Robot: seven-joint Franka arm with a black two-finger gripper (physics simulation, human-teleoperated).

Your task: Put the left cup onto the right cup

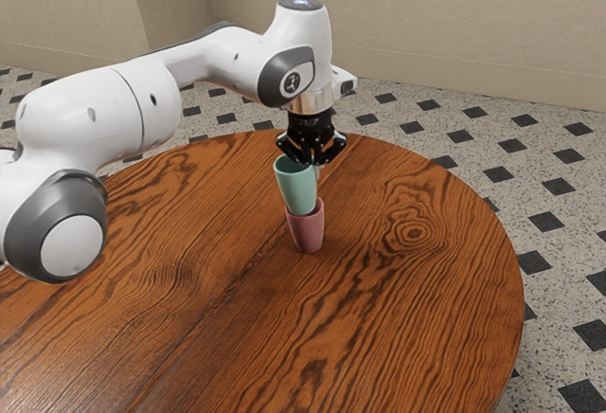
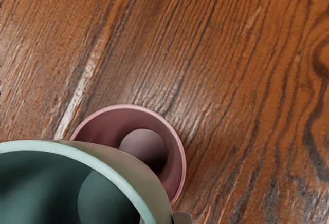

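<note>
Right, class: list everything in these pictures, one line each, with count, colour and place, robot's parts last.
green cup: one, green, tilted, base at the pink cup's mouth
pink cup: one, pink, upright near the table's middle
table: one, brown wood, round, under both cups
floor: one, pale with black diamonds, around the table
walls: two, beige, behind the table
arm: one, white and grey, from the exterior view's left
jaws: one pair, black, shut on the green cup's rim
</note>
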